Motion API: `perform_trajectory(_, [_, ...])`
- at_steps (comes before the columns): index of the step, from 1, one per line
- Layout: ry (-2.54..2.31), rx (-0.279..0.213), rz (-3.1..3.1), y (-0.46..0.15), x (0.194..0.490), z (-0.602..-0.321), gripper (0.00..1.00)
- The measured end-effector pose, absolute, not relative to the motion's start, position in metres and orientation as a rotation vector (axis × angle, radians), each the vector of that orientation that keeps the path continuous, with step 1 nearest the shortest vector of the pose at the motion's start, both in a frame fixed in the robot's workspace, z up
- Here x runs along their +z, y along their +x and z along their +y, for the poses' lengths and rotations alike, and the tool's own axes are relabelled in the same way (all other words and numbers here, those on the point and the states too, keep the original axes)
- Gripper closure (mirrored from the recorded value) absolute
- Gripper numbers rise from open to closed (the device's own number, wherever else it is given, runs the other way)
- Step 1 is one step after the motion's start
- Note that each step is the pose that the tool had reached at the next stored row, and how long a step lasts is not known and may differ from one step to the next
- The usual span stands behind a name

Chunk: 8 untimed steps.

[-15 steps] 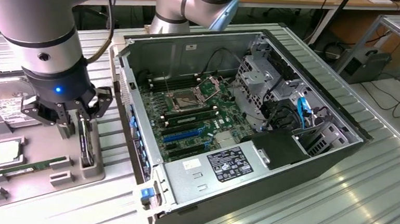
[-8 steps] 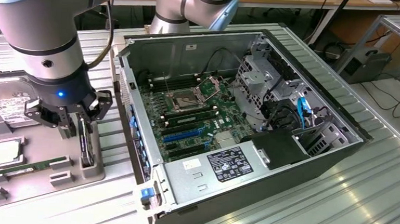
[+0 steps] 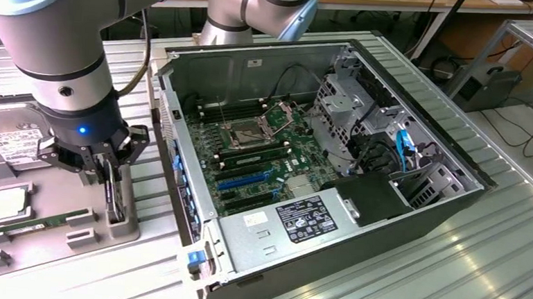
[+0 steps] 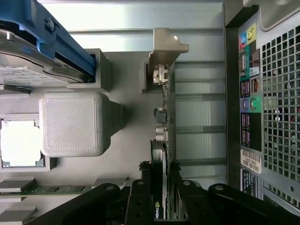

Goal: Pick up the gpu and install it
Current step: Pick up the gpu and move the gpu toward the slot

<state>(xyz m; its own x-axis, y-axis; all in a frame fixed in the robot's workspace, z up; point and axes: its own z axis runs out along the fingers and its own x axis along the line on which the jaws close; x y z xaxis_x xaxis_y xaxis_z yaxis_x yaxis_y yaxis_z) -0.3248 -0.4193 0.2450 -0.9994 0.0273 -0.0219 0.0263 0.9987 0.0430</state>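
Observation:
The gpu stands on edge in a slot of the grey holder tray at the exterior view's left, beside the open computer case. My gripper reaches down over it from above. In the wrist view the thin dark gpu runs away from me, with its silver bracket at the far end. My gripper straddles the card's near end, and the black fingers press against both faces. The card still rests in the tray.
The tray also holds a hard drive, a CPU and a green RAM stick. Inside the case lies the motherboard with a blue slot. The case's rear panel stands close beside the card.

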Motion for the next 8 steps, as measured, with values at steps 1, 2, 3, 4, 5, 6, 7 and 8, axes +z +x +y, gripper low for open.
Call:
perform_trajectory(1, [0.042,0.067,3.118,-0.3248,0.245,-0.4193,0.74])
perform_trajectory(2, [0.042,0.066,3.118,-0.3248,0.2448,-0.4193,0.74])
perform_trajectory(3, [0.039,0.067,3.118,-0.3248,0.2445,-0.4193,0.74])
perform_trajectory(4, [0.028,0.067,3.118,-0.3246,0.2444,-0.4192,0.74])
perform_trajectory(5, [0.014,0.067,3.119,-0.3244,0.2443,-0.4192,0.74])
perform_trajectory(6, [-0.017,0.067,3.12,-0.324,0.2443,-0.4193,0.74])
perform_trajectory(7, [-0.035,0.068,3.12,-0.3238,0.2443,-0.4193,0.74])
perform_trajectory(8, [-0.042,0.068,3.121,-0.3237,0.2443,-0.4193,0.74])
